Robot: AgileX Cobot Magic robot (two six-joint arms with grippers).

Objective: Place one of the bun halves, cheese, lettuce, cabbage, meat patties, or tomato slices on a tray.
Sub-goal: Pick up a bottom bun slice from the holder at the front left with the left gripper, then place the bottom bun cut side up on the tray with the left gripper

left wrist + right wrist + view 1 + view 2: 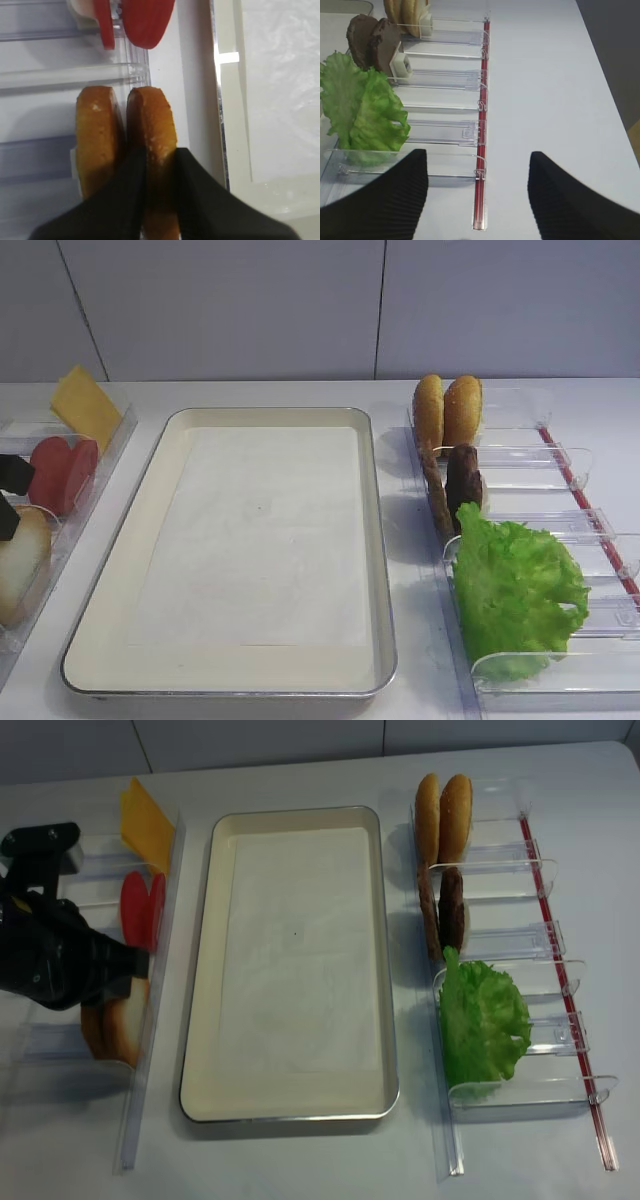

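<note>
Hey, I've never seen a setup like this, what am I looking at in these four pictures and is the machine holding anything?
This is a two-armed robot at a white table, set up to build a burger. Two pictures look down from above; the other two come from cameras on each wrist.

In the middle lies a metal tray with a paper liner, nothing on it yet. Clear bins stand on both sides. On the right: bun halves, meat patties and lettuce. On the left: cheese, tomato slices and two more bun halves.

The left tool has its fingers closed on the bun half nearer the tray, still in its bin. The right tool is open, holding nothing, above the table by the lettuce bin.
</note>
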